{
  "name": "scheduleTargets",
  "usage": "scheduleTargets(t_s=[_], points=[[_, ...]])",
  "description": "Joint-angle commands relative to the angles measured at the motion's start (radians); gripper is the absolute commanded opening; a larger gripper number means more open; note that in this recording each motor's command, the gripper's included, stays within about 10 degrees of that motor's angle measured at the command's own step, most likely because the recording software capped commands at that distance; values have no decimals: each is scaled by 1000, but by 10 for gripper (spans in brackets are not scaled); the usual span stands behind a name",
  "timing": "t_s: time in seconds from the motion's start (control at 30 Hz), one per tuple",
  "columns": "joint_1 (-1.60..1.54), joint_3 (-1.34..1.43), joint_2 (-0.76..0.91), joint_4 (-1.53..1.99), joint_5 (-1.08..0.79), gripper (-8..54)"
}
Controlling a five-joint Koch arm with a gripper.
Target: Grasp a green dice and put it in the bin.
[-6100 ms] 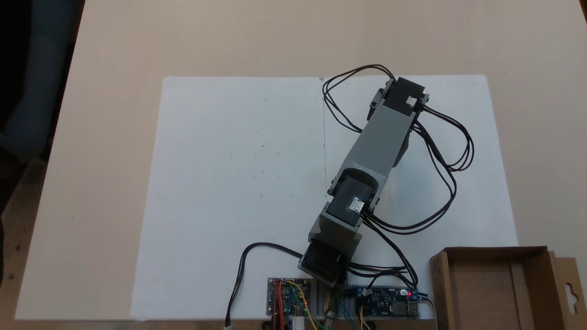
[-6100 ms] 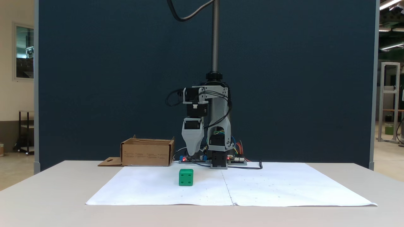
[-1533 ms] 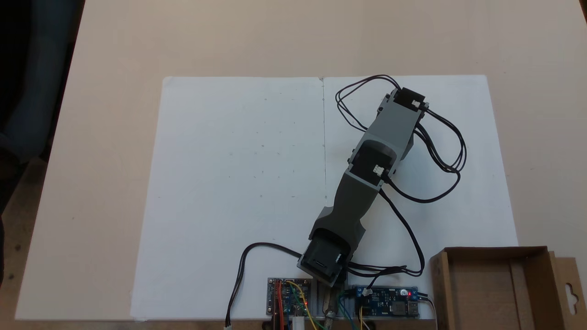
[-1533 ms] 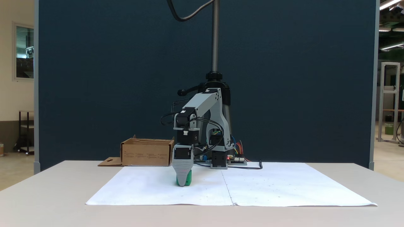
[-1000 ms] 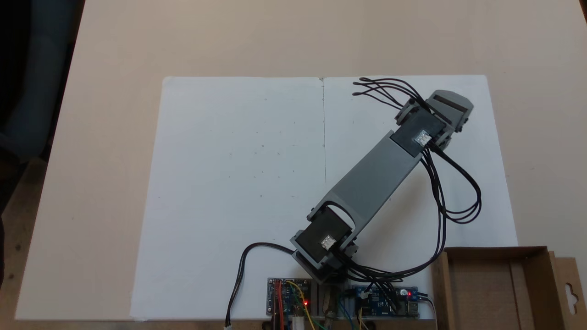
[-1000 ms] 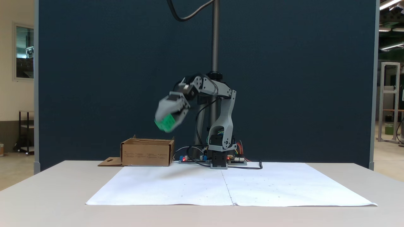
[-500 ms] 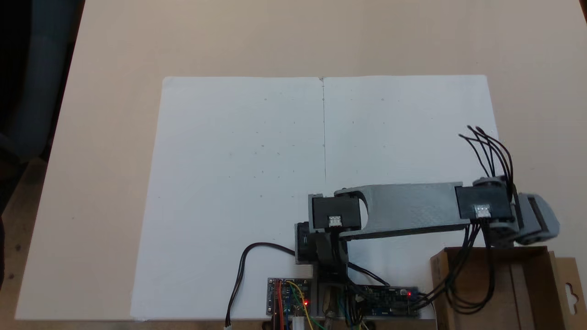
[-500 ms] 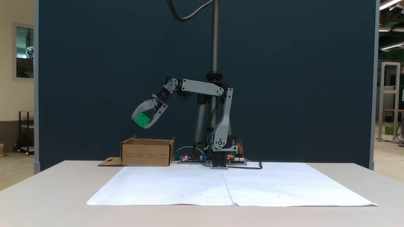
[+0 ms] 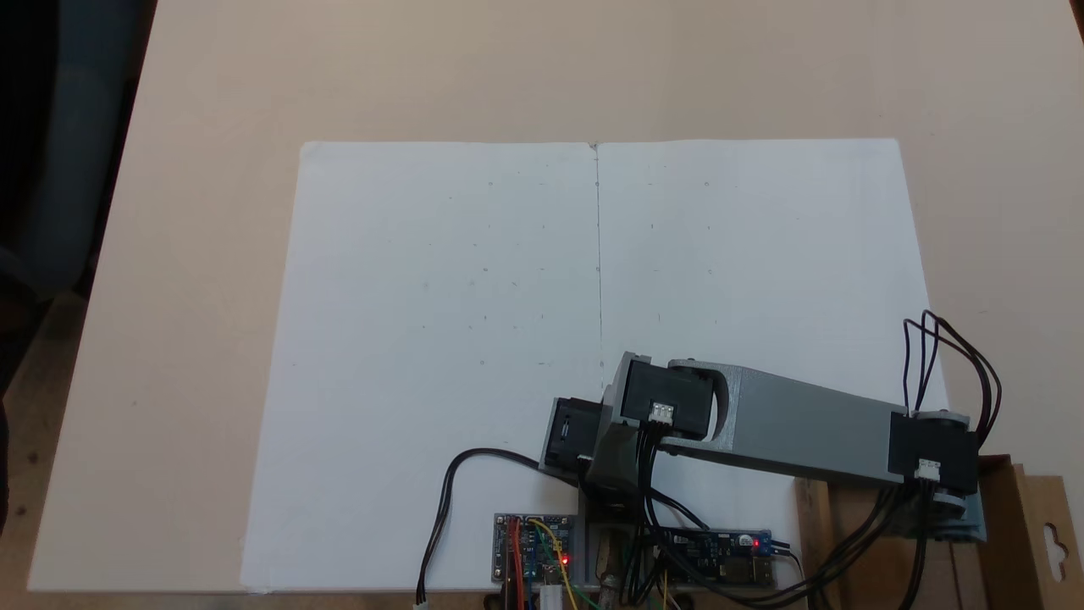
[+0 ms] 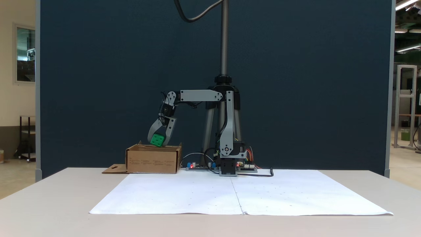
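One green dice (image 10: 157,140) hangs above bin (image 10: 153,160).

You see the green dice (image 10: 157,140), a small bright cube with dark round pips, sitting tilted between the two jaws, which close against its opposite sides. It hangs just above the rim of the bin (image 10: 153,160), a shallow brown cardboard box directly below the jaws, its flap (image 9: 1053,539) bearing a hang-hole cutout. The dice appears clear of the rim, though the gap is slight.
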Motion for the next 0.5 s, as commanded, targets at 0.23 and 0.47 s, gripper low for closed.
scheduleTargets(t_s=[0.23, 0.47], points=[[15, -49, -14, -15, 106, 465], [-51, -64, 15, -198, 279, 428]])
